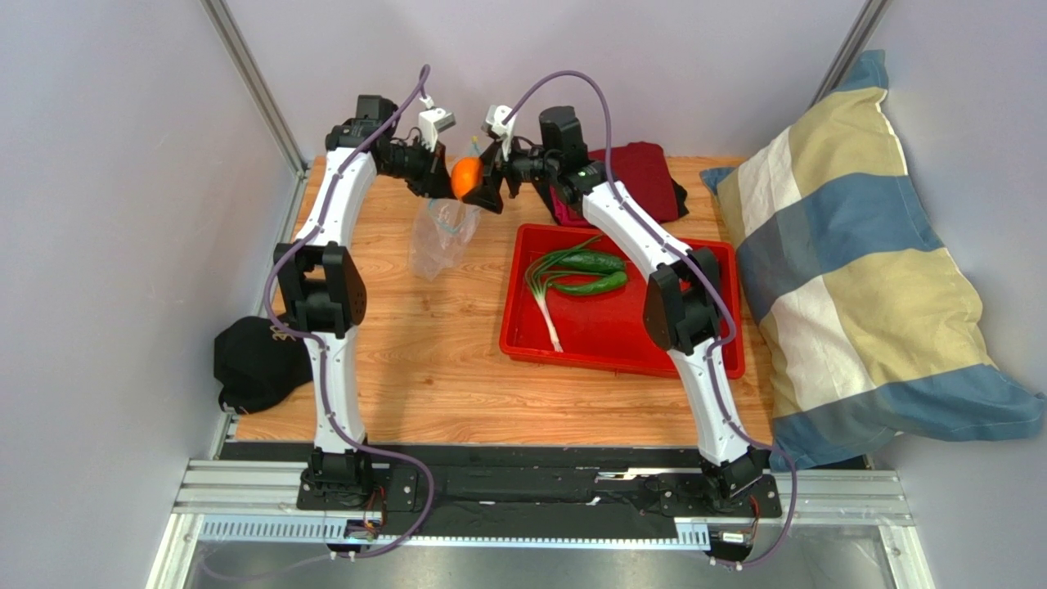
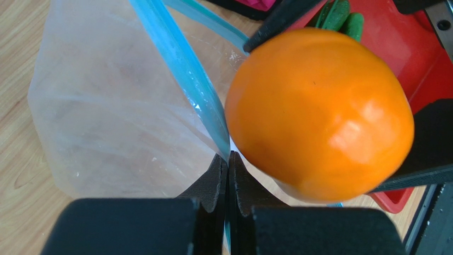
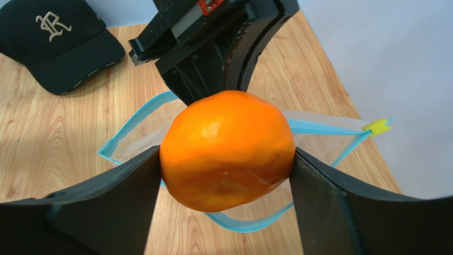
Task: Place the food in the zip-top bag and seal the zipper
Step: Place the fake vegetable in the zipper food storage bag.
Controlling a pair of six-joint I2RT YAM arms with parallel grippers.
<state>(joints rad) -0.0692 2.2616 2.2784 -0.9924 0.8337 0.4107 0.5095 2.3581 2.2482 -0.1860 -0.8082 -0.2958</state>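
My right gripper [image 3: 227, 162] is open wide around the orange fruit [image 3: 227, 149], one finger pressed against each side, holding it just above the open mouth of the zip-top bag [image 1: 440, 239]. The left gripper [image 2: 228, 159] is shut on the bluish zipper [image 2: 183, 69], lifting that edge of the clear bag [image 2: 106, 117] off the table. A yellow slider [image 3: 376, 126] sits at the zipper's far end. Two long green vegetables [image 1: 590, 273] and a green onion [image 1: 545, 307] lie in the red tray [image 1: 725, 356]. The bag looks empty.
A black cap [image 1: 252, 362] lies at the table's left edge. A dark red cloth [image 1: 639, 172] is bunched behind the tray at the back. A large striped pillow [image 1: 860, 270] leans at the right side. Grey walls close in the table.
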